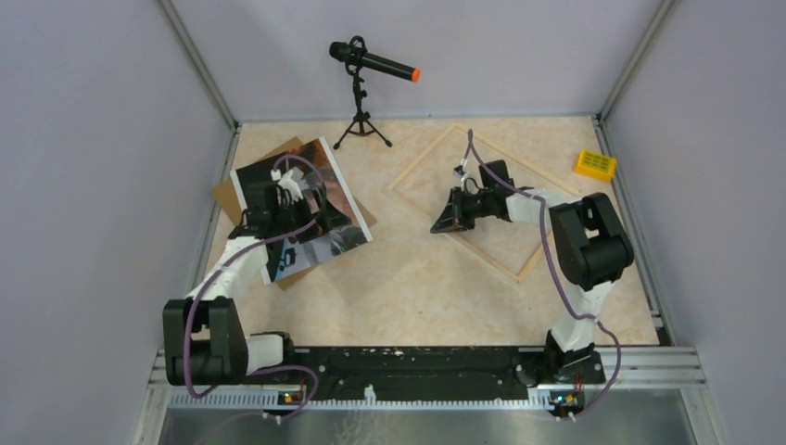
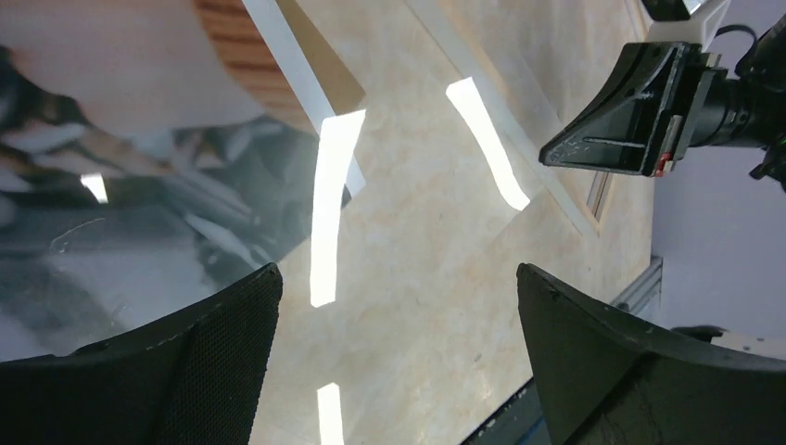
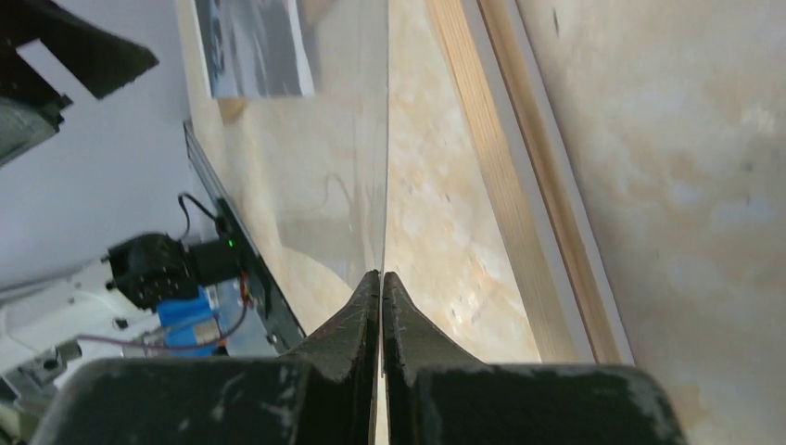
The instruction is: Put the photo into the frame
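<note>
The photo [image 1: 310,199], a dark glossy print with a white border, lies at the left on a brown board [image 1: 232,190]. My left gripper [image 1: 289,197] hovers over the photo, open, nothing between its fingers [image 2: 222,352]; the print's dark surface [image 2: 130,232] shows beside the left finger. The pale wooden frame [image 1: 422,165] lies flat at the right. My right gripper [image 1: 443,222] is at the frame's near-left rail [image 3: 500,139], shut on the edge of a thin clear sheet [image 3: 385,185] that I see edge-on. The photo [image 3: 250,46] shows far off in that view.
A microphone on a small tripod [image 1: 363,83] stands at the back centre. A yellow block [image 1: 594,165] sits at the back right by the wall. Metal rails edge the table on both sides. Light strips reflect off the clear sheet [image 2: 332,204] in the left wrist view.
</note>
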Robot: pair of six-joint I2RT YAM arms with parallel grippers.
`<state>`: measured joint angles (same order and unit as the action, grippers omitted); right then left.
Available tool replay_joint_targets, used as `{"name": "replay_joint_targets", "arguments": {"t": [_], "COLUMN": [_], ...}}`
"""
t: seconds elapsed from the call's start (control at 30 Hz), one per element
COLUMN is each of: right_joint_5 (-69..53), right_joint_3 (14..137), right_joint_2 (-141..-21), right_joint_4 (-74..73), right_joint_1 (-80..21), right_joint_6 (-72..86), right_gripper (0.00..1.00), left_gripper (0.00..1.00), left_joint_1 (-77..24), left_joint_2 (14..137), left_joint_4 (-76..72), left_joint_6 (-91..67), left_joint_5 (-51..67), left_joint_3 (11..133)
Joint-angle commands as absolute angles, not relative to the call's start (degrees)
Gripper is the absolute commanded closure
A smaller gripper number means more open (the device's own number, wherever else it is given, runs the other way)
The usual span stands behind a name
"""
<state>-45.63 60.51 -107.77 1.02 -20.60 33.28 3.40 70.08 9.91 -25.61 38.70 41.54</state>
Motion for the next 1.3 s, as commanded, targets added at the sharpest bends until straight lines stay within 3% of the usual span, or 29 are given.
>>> {"name": "replay_joint_targets", "arguments": {"t": [0.0, 0.2, 0.5, 0.7, 0.8, 0.97, 1.13, 1.27], "right_joint_5": [-52.5, -52.0, -47.5, -35.7, -27.2, -14.7, 3.6, 10.8], "right_joint_3": [60.9, 56.2, 46.4, 33.9, 26.4, 21.5, 19.1, 20.1], "right_joint_2": [-104.7, -101.8, -99.8, -93.4, -91.3, -88.8, -85.4, -89.4], "right_joint_4": [-16.6, -5.3, 16.3, 37.3, 49.2, 56.6, 61.0, 67.3], "right_joint_1": [-17.6, -12.7, -12.8, -16.6, -20.8, -28.8, -39.7, -43.9], "right_joint_6": [18.9, 27.3, 43.3, 58.3, 65.5, 69.2, 65.4, 63.6], "right_gripper": [1.0, 0.82, 0.63, 0.46, 0.44, 0.43, 0.43, 0.46], "left_gripper": [0.01, 0.01, 0.01, 0.02, 0.02, 0.02, 0.02, 0.02], "left_joint_1": [-2.6, -7.3, -10.3, -12.2, -13.1, -14.4, -15.5, -16.8], "left_joint_2": [74.2, 77.6, 78.3, 78.5, 79.5, 80.4, 80.2, 80.1], "left_joint_4": [8.0, -3.8, -14.9, -19.6, -21.4, -22.9, -25.7, -26.1], "left_joint_6": [-29.3, -39.5, -46.1, -48.9, -49.8, -50.2, -52.1, -52.6], "left_joint_5": [36.9, 37.3, 36.4, 35.5, 35.4, 35.1, 35.2, 34.5], "left_joint_3": [42.6, 35.1, 24.6, 20.8, 20.1, 19.2, 17.6, 18.1]}}
